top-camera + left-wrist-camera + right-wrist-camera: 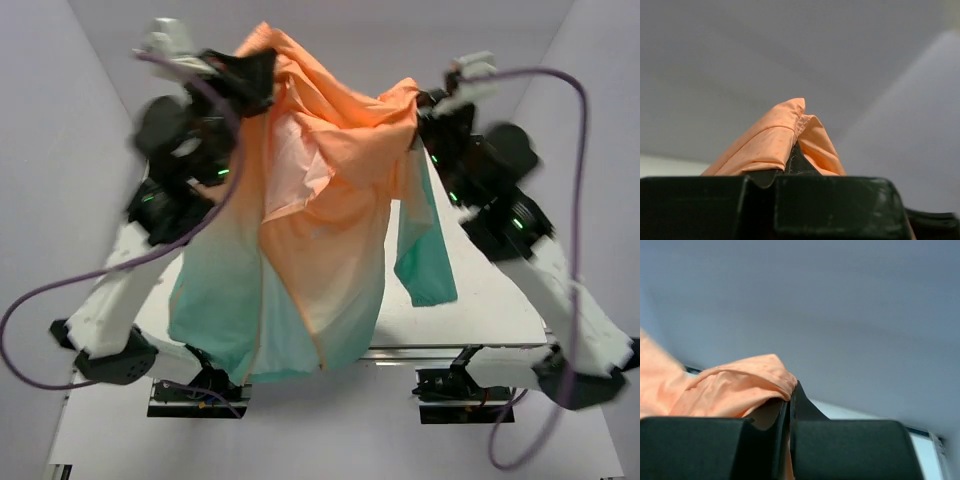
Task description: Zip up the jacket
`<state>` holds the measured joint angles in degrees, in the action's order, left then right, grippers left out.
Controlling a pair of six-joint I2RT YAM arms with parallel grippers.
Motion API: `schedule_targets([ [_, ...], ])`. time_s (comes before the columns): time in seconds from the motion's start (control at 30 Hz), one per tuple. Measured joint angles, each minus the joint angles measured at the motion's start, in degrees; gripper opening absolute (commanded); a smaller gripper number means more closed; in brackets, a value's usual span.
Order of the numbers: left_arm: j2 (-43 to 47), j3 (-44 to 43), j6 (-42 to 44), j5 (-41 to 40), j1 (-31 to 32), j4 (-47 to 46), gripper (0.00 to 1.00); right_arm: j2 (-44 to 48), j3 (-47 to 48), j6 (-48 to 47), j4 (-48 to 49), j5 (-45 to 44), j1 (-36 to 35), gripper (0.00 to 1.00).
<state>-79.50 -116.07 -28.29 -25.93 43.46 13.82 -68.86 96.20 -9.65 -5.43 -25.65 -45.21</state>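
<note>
While the jacket [320, 220] hangs in mid-air across the centre of the top view, peach-orange at the top and teal-green at the hem, both arms hold it up by its upper corners above the white table [500, 300]. The left gripper [250, 75], at the upper left of the frame, is clenched on a bunch of orange fabric. Its wrist view shows the black fingers [801, 162] pressed together with a folded orange edge pinched between them. The right gripper [428, 105], at the upper right, is likewise clamped tight on orange cloth, and the fold spills left of its closed fingertips in its own view. One teal sleeve [425, 260] dangles right of centre. Both arms are motion-blurred. The front zipper is hard to make out among the folds, and the hem covers the table's near edge at lower left.
</note>
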Motion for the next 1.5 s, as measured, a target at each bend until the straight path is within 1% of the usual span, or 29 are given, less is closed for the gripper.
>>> schedule_targets([
  [0.03, -1.77, 1.46, -0.17, -2.64, -0.61, 0.15, 0.0, -2.14, 1.05, 2.75, -2.08, 2.08, 3.3, 0.0],
  [0.07, -4.33, 2.91, -0.33, -5.22, -1.79, 0.59, 0.0, -6.88, 2.45, 5.16, -3.26, 3.56, 9.14, 0.0],
  [0.17, -12.57, 6.45, -3.06, -8.2, -6.4, 2.8, 0.0, -17.7, 3.48, 10.4, -5.62, 5.49, 19.21, 0.0],
  [0.27, -22.32, 9.57, -5.31, -8.09, -11.93, 4.0, 0.0, -27.96, 3.52, 13.16, -7.13, 6.45, 22.53, 0.0],
  [0.3, -25.86, 10.23, -5.88, -7.58, -13.38, 3.85, 0.03, -32.09, 4.46, 14.12, -8.02, 7.02, 22.97, 0.0],
  [0.33, -29.42, 10.23, -6.14, -7.08, -14.62, 3.8, 0.08, -36.24, 6.51, 15.17, -9.73, 7.76, 23.54, 0.0],
  [0.37, -33.35, 9.22, -6.32, -6.43, -15.69, 3.8, 0.27, -42.01, 11.13, 16.2, -12.98, 8.85, 24.0, 0.0],
  [0.4, -37.97, 6.99, -6.23, -5.49, -16.46, 4.26, 0.37, -48.11, 17.14, 17.25, -15.3, 9.7, 24.41, 0.0],
  [0.43, -42.47, 2.75, -6.45, -4.74, -16.87, 6.08, 0.44, -53.99, 23.52, 18.18, -17.57, 10.62, 24.79, 0.0],
  [0.47, -47.78, -2.95, -6.47, -3.61, -17.05, 7.1, 0.71, -59.69, 30.32, 18.71, -19.5, 11.5, 25.2, 0.0],
  [0.5, -51.84, -7.45, -6.14, -2.99, -17.09, 7.67, 0.89, -63.63, 34.67, 19.19, -20.26, 12.35, 25.53, 0.07],
  [0.53, -55.21, -11.15, -6.01, -2.27, -16.98, 8.09, 0.98, -65.81, 36.04, 19.74, -20.5, 13.44, 25.83, 0.23],
  [0.57, -57.13, -12.87, -5.79, -1.68, -16.83, 8.26, 0.98, -66.34, 35.36, 20.06, -21.24, 14.8, 26.1, 0.57],
  [0.6, -57.66, -13.05, -5.42, -1.22, -16.65, 8.5, 0.98, -65.85, 33.03, 20.31, -21.4, 16.06, 26.32, 0.75],
  [0.63, -57.72, -13.03, -5.2, -0.92, -16.48, 8.96, 0.98, -64.54, 30.18, 20.52, -21.0, 17.2, 26.51, 0.87],
  [0.67, -57.37, -12.57, -4.79, -0.5, -16.33, 8.72, 0.98, -62.03, 25.38, 20.15, -20.06, 18.73, 26.73, 0.89],
  [0.77, -52.02, -6.4, -3.93, 1.36, -16.11, 7.93, 0.98, -54.29, 15.82, 19.63, -21.49, 21.49, 26.67, 0.89],
  [0.87, -43.58, 2.21, -3.69, 3.54, -15.93, 8.55, 0.98, -45.79, 9.66, 19.63, -22.82, 22.91, 25.92, 0.89],
  [0.9, -39.17, 6.29, -3.74, 4.61, -15.91, 8.7, 0.98, -41.83, 6.23, 19.67, -21.88, 23.19, 25.44, 0.89],
  [0.97, -29.99, 16.61, -4.33, 6.67, -15.91, 7.45, 0.98, -32.22, -4.0, 19.74, -19.71, 23.12, 23.82, 0.89],
  [1.07, -12.9, 36.52, -6.47, 9.49, -15.91, 5.66, 0.98, -17.75, -21.88, 20.65, -17.05, 21.62, 18.43, 0.89],
  [1.13, -2.03, 49.57, -8.5, 11.93, -15.91, 3.82, 0.98, -11.52, -32.24, 22.38, -14.88, 19.89, 12.87, 0.89],
  [1.23, 10.01, 66.99, -11.65, 15.74, -15.89, 1.01, 0.98, -7.91, -44.33, 26.49, -14.62, 18.95, 6.34, 0.89],
  [1.3, 13.35, 75.67, -13.14, 17.81, -15.85, 0.24, 0.98, -7.89, -50.23, 29.0, -14.16, 18.27, 5.16, 0.83],
  [1.33, 13.51, 78.53, -13.64, 18.47, -15.85, 0.31, 0.98, -8.31, -52.22, 30.08, -14.16, 17.99, 5.07, 0.73],
  [1.37, 13.14, 80.94, -14.05, 18.97, -15.85, 0.37, 0.98, -8.92, -53.46, 30.84, -14.08, 17.77, 5.05, 0.68],
  [1.4, 12.48, 82.47, -14.34, 19.28, -15.85, 0.76, 0.98, -9.66, -54.03, 31.71, -13.64, 17.59, 4.96, 0.62],
  [1.43, 11.87, 83.3, -14.49, 19.47, -15.82, 0.76, 0.98, -10.56, -54.12, 32.41, -13.0, 17.27, 4.96, 0.49],
  [1.5, 10.71, 83.58, -14.58, 19.78, -15.82, 0.02, 0.98, -12.52, -54.05, 33.75, -10.16, 16.15, 4.94, 0.42],
])
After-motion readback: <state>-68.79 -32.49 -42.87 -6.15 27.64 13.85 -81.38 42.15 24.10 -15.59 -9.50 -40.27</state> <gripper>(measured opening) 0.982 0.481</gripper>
